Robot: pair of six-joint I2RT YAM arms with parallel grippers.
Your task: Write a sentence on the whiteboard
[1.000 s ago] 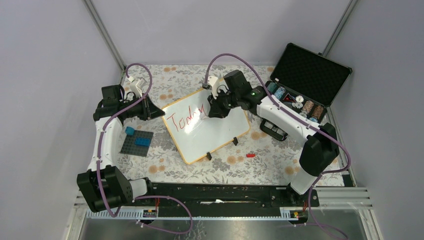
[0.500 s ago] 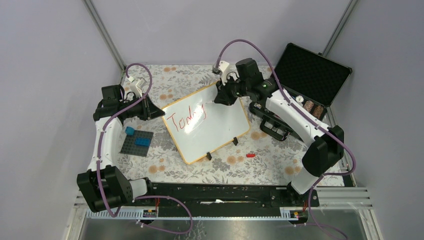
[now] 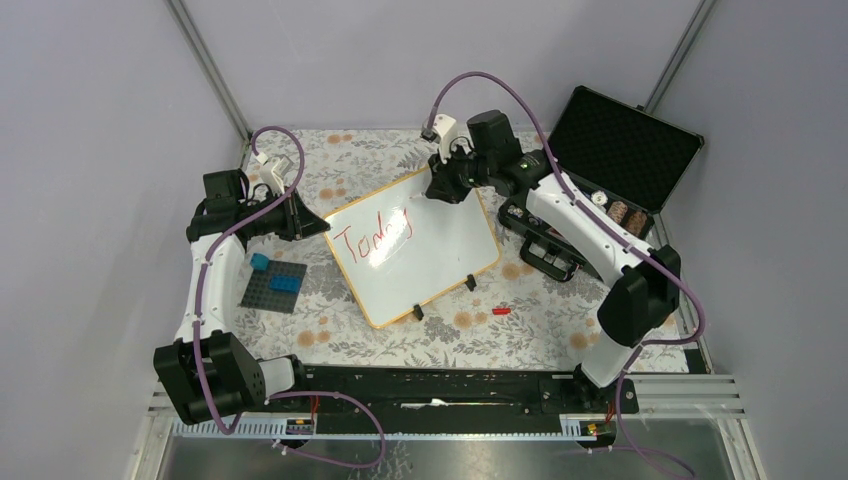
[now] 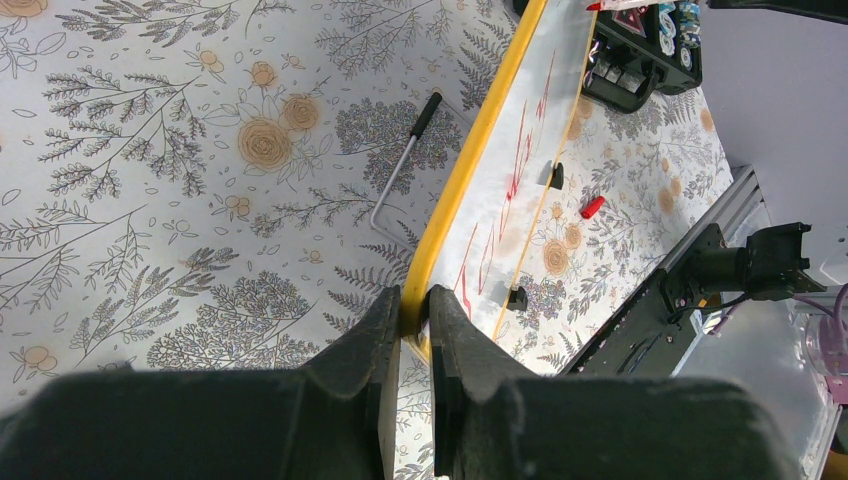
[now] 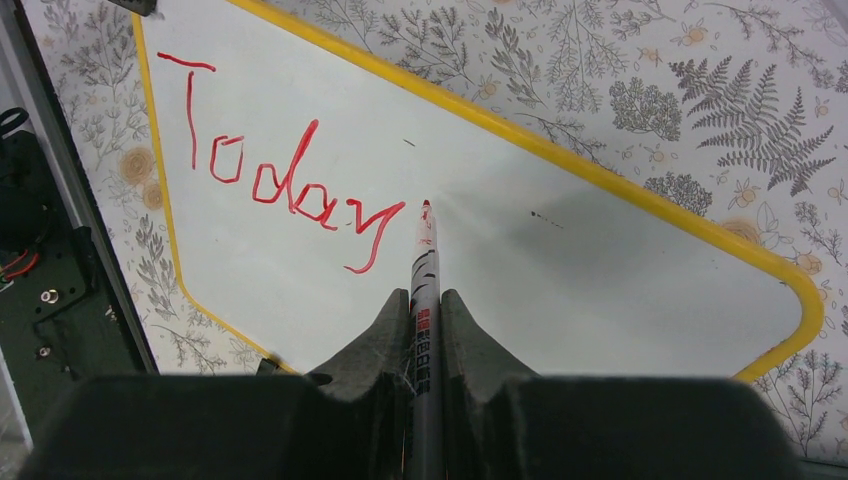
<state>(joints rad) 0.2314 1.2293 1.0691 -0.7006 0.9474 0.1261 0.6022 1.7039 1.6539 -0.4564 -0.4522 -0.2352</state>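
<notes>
Right wrist view: whiteboard (image 5: pixel 560 260), glossy white, yellow rim, rounded corners, set askew on the floral table cover (image 5: pixel 640 90) at mid-table. The sentence (image 5: pixel 280 195) reads "Today" in thin red strokes (one word only), along the board's left half. Right gripper (image 5: pixel 424 298) clamped on a red marker (image 5: pixel 424 250), tip just right of the "y"; contact unclear. Left gripper (image 4: pixel 414 312) pinched on the board's left rim

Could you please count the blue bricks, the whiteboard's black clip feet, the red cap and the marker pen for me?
Blue plastic bricks: 2
Small black clip feet in view: 2
Small red plastic cap: 1
Red-tipped marker pen: 1
Total: 6
</notes>
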